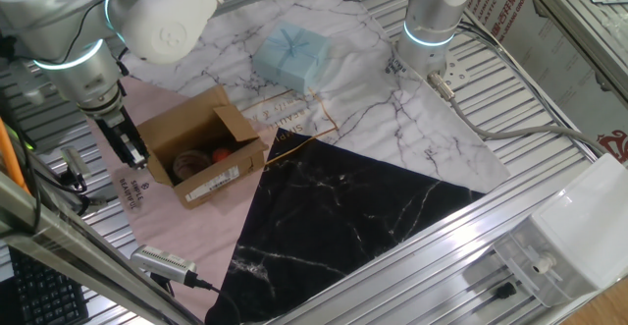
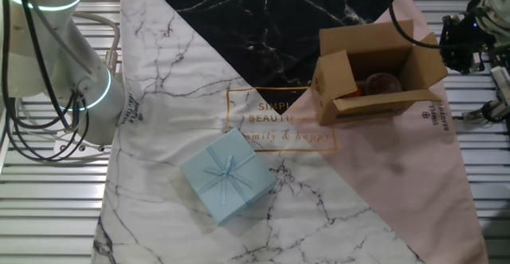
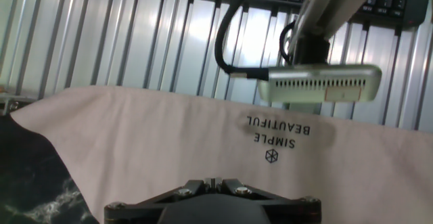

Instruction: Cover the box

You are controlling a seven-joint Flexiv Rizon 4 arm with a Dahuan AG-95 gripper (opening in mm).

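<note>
One box [image 1: 201, 158] is seen, open-topped, with flaps raised and small items inside, just beside the pincer [image 1: 130, 155] on the pink part of the single patterned cloth [image 1: 373, 119]. The pincer is hung over the cloth's edge, near the ribbed table [image 1: 549, 89]; its fingers are shut together, and nothing is seen held. One pale blue package [image 1: 291, 54] is found well beyond the box, with bare cloth between.

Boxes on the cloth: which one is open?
The brown cardboard box beside the pincer: flaps up, items visible inside. The pale blue gift box is closed.
</note>
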